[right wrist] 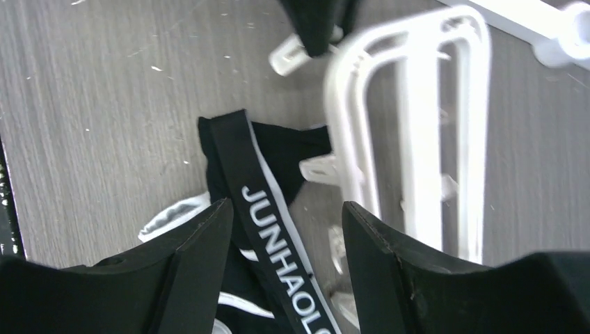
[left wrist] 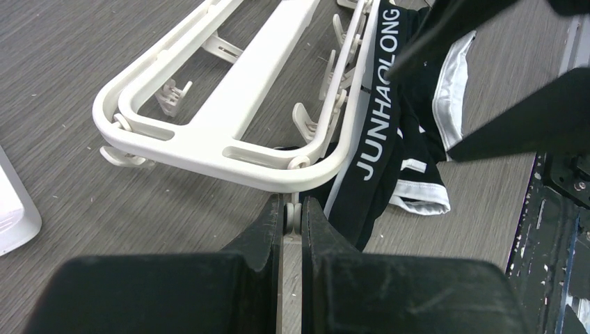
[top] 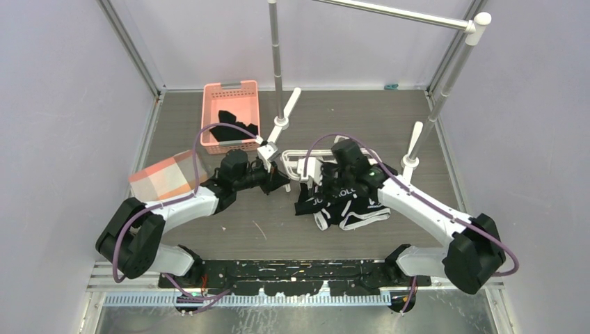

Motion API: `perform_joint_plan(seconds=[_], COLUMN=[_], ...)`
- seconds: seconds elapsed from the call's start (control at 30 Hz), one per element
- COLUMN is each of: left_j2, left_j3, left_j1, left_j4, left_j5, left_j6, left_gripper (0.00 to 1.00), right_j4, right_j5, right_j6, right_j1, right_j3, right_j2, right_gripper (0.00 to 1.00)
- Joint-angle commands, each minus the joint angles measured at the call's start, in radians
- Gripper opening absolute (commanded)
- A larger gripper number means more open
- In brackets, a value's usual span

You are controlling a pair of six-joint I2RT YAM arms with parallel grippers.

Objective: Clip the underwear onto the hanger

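The white hanger (top: pixel 298 162) is held up above the table by my left gripper, its rounded end toward my left gripper (top: pixel 280 182). In the left wrist view my left gripper (left wrist: pixel 294 214) is shut on a small white clip tab under the hanger's rim (left wrist: pixel 229 149). The black underwear (top: pixel 344 205) lies beside and partly under the hanger, its "JUNHAOLONG" waistband (left wrist: pixel 379 118) running along the frame's edge. My right gripper (right wrist: pixel 285 216) is open, its fingers either side of the waistband (right wrist: pixel 268 209), right beside the hanger (right wrist: pixel 417 139). In the top view it (top: pixel 328 184) hovers over the underwear.
A pink basket (top: pixel 214 111) holding plain black garments stands at the back left. The grey metal rail stand (top: pixel 278 69) with white feet stands behind the hanger. A pink and white box (top: pixel 165 177) sits at the left.
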Motion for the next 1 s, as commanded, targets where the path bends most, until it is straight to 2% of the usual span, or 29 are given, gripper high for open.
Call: perform_joint_plan(seconds=[0.0,0.13,0.27,0.43,0.67,0.97], left_j2=[-0.047,-0.048,-0.049,-0.031,-0.044,-0.138], left_j3=[0.036,0.035,0.031,0.038,0.028,0.005], left_j1=[-0.001,-0.001,-0.001,-0.001,-0.001,-0.001], left_j4=[0.043,0.044,0.037,0.016,0.000,-0.053], left_j5=[-0.008,-0.005,-0.037,-0.087,-0.136,-0.167], left_j6=[0.008,0.006,0.005,0.006,0.012,0.023], left_gripper=[0.00,0.00,0.00,0.00,0.00,0.00], right_j4=[0.049,0.015,-0.017,-0.023,-0.007,0.107], right_j5=[-0.061,-0.123,-0.210,-0.108,-0.001,0.008], right_j6=[0.064,0.036,-0.018,-0.036,-0.034,0.097], right_j1=[-0.065,-0.078,-0.078,-0.078,-0.078,-0.079], right_j3=[0.023,0.027,0.038,0.062,0.079,0.043], right_j2=[-0.095,-0.073,0.016,0.138,0.197,0.100], right_gripper=[0.66,0.67,0.67,0.65,0.64,0.61])
